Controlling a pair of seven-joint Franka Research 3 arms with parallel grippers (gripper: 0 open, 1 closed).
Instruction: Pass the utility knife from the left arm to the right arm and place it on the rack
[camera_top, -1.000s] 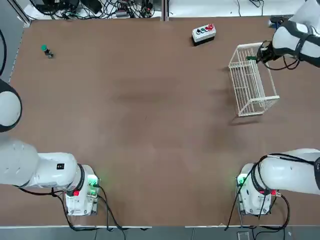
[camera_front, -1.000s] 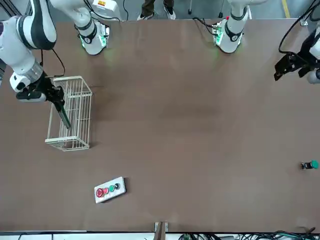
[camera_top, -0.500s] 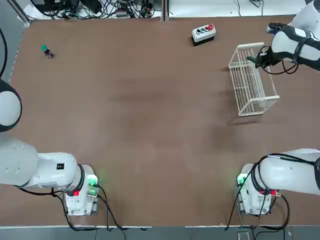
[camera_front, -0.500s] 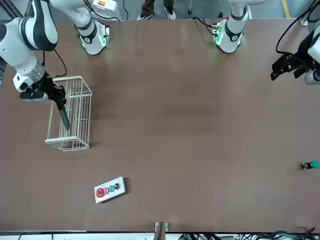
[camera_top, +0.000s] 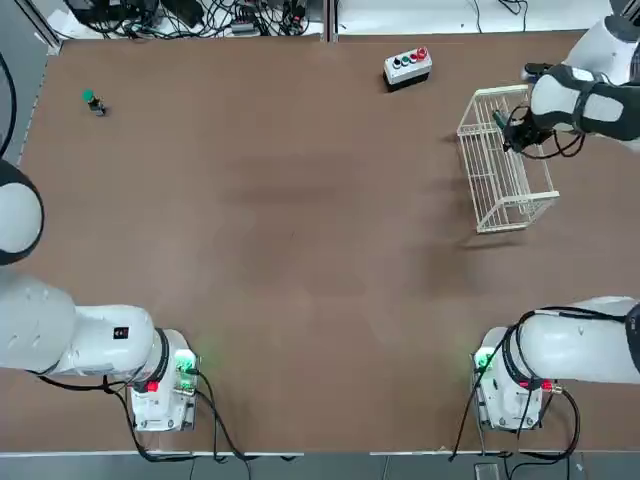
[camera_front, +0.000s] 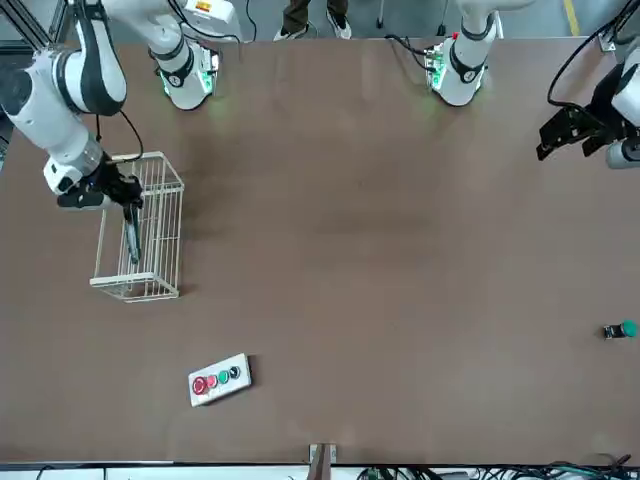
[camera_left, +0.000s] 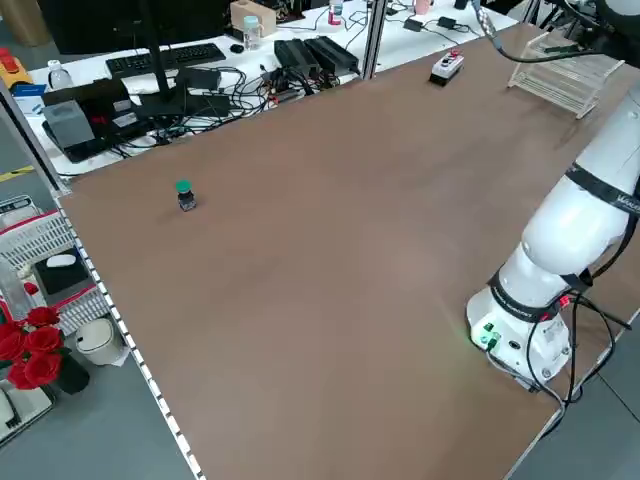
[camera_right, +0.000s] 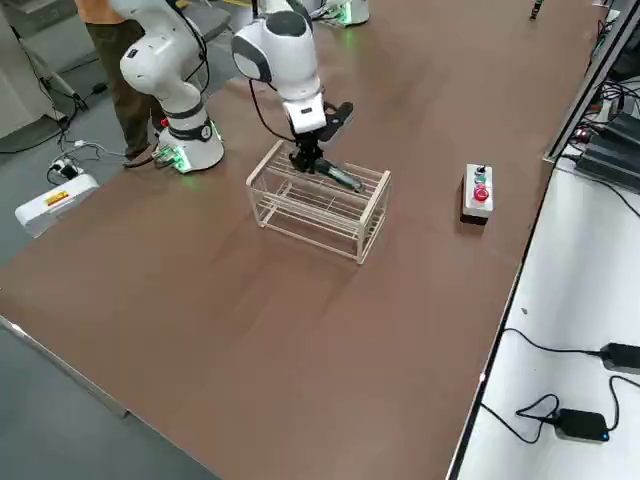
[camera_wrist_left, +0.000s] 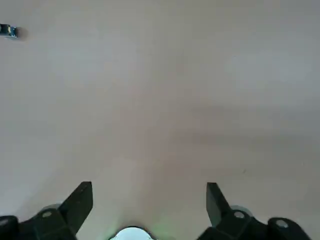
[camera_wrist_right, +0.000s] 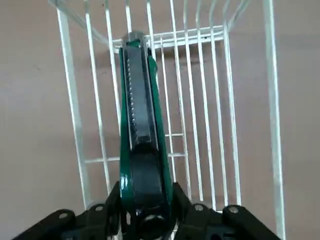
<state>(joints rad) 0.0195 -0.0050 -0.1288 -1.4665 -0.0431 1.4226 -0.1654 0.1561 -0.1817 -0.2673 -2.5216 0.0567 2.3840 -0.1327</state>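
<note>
Utility knife (camera_wrist_right: 144, 135) over wire rack (camera_top: 483, 165), pinched by right gripper's fingers (camera_wrist_right: 181, 205), left fingers (camera_wrist_left: 79, 205) spread.

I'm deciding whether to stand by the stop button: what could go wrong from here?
The right gripper holds the utility knife by one end, its length jutting out, so it might swivel if it touches the rack first.

The rack's thin bars have gaps between them; a knife set down parallel to them could perhaps tip or slip partly through.

The right arm's cable loops close to the rack's edge and might snag as the arm lowers.
</note>
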